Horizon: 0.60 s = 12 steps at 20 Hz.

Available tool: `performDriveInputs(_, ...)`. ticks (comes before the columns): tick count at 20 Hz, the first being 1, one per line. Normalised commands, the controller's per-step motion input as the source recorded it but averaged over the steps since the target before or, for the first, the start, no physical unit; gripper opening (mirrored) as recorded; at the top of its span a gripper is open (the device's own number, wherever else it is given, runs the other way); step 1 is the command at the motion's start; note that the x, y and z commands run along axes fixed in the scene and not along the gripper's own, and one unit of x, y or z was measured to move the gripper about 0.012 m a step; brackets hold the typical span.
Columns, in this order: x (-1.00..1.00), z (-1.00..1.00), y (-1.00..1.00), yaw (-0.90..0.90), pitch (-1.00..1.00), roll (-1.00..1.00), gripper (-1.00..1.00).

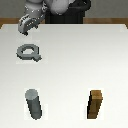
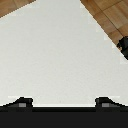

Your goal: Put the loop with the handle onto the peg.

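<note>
- The gripper (image 1: 26, 26) hangs over the far edge of the bench (image 1: 70, 55), toward the exterior view's left corner. It's got nothing in it.
- In the wrist view the two fingertips (image 2: 20, 102) sit well apart with only bare white bench between them, so the gripper is spread wide.
- The loop with the handle (image 1: 28, 52) lies flat on the bench, nearer the camera than the gripper and close to the exterior view's left edge. Its stubby handle points toward the exterior view's right and the near edge.
- The peg (image 1: 34, 104) stands upright close to the near edge, on the exterior view's left side, well apart from the loop.
- A brown wooden block (image 1: 96, 105) stands upright near the same near edge, over on the exterior view's right, well apart from the peg.
- Wrist view also catches some brown tiled floor (image 2: 107, 17) past the bench edge.
</note>
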Motion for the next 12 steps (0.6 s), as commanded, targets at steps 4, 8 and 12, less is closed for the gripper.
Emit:
performDriveInputs(4,1.00,0.00,0.00,0.00,0.00,0.00,1.00)
performDriveInputs(8,0.50,0.00,0.00,0.00,0.00,0.00,1.00)
performDriveInputs(12,1.00,0.00,0.00,0.00,0.00,0.00,1.00)
